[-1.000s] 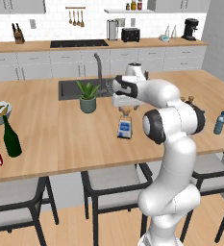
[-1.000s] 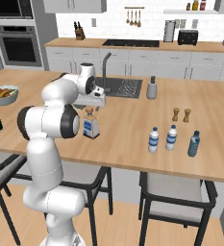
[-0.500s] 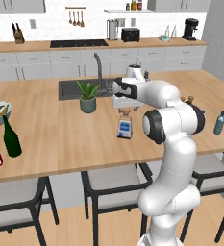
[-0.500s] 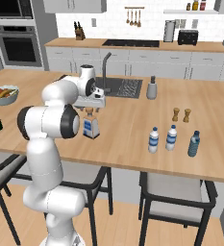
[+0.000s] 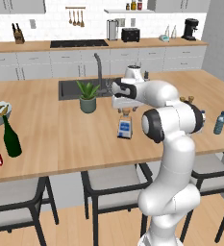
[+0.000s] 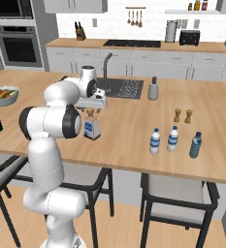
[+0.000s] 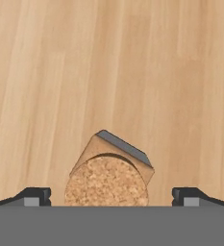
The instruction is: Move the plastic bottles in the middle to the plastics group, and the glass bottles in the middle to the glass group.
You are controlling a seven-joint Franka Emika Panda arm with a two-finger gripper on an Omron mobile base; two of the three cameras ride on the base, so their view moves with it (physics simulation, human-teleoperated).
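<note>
hand (image 7: pixel 111 197) wide open, empty, directly above squat cork-stoppered bottle (image 5: pixel 125 126) upright on wooden island counter (image 5: pixel 60 134).

Bright, even rendered light (soft, faint shadows), no glare; slightly coarse resolution.

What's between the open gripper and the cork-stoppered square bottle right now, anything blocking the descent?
Nothing visible. The gripper hangs directly over the square bottle, open, one fingertip showing on each side of the cork stopper in the hand view. Just bare wooden counter around the bottle.
</note>
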